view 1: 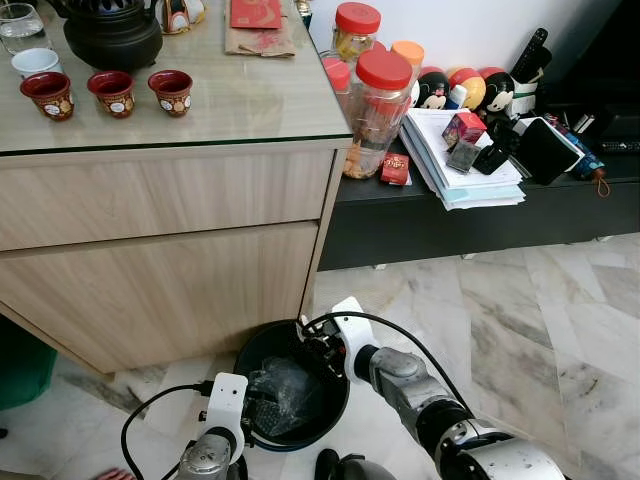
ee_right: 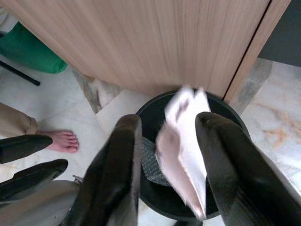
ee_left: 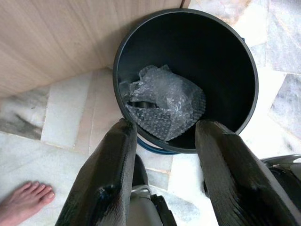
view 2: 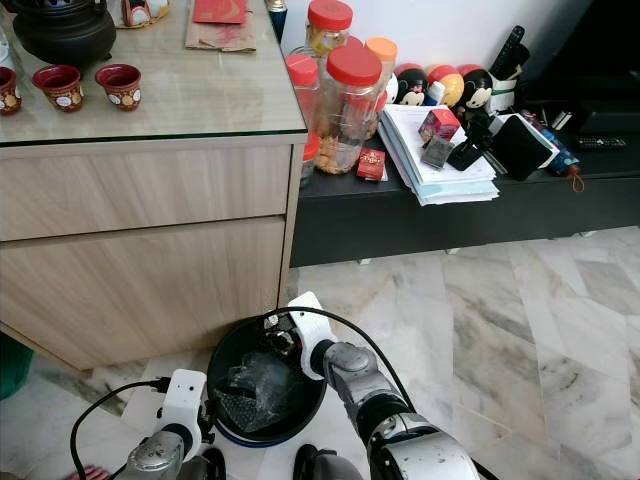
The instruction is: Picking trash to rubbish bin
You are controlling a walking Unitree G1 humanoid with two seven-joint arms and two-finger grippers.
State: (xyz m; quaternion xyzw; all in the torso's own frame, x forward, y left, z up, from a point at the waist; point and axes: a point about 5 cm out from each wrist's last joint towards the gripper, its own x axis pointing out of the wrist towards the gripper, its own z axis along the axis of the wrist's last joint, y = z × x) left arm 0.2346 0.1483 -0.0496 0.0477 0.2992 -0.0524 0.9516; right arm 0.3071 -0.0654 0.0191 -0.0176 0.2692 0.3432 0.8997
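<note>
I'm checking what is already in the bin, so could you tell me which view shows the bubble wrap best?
The left wrist view: it looks straight down into the black bin, with the bubble wrap sharp and unobstructed. The eye views show it small, and the right wrist view shows a mere sliver of it.

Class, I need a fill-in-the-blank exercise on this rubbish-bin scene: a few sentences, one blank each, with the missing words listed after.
1. The black rubbish bin stands on the ____ floor beside a wooden cabinet.
2. Crumpled ____ wrap lies inside the bin.
3. The right gripper, above the bin, has a piece of ____ paper between its open fingers.
4. Three small ____ cups stand on the cabinet top.

Missing words: marble; bubble; white; red
</note>
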